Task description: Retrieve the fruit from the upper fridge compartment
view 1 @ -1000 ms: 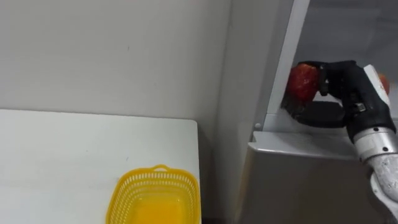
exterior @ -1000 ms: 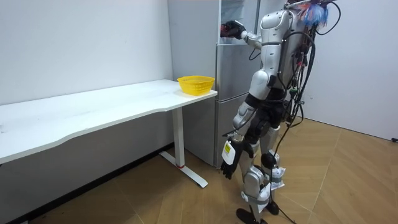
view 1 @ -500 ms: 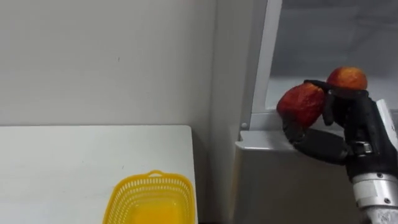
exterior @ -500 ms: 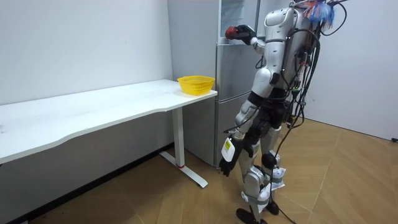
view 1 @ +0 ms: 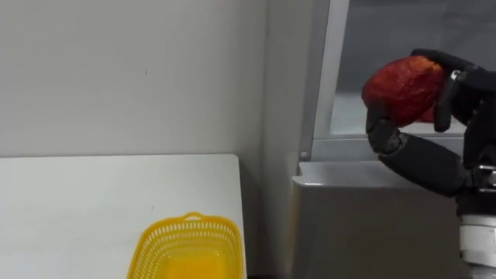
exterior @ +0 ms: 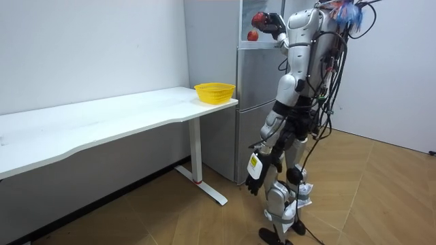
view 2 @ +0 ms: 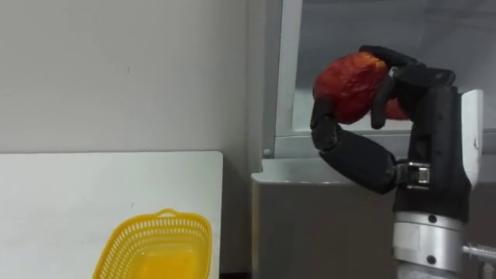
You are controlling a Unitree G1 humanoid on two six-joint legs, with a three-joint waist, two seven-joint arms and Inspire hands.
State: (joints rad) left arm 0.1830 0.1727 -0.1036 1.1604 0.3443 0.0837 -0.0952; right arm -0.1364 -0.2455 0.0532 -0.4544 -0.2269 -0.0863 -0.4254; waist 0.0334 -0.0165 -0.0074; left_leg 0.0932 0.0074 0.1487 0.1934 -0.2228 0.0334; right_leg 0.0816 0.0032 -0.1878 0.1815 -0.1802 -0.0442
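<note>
Red fruit (view 1: 403,87), one, long axis slanting up-right, upper right, clamped in right hand (view 1: 426,161); left hand (exterior: 255,173) slack; one basket (view 1: 190,248) lower left.

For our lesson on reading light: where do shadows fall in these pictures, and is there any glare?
Left eye view: the red fruit, held in the right hand, is brighter on top than underneath; the gap between table and fridge lies in shadow. Right eye view: no glare on the yellow basket. Room view: soft shadow under the table; the left hand hangs low.

The right robot hand (view 1: 471,124) has raised the red fruit (view 1: 403,87) higher.
</note>
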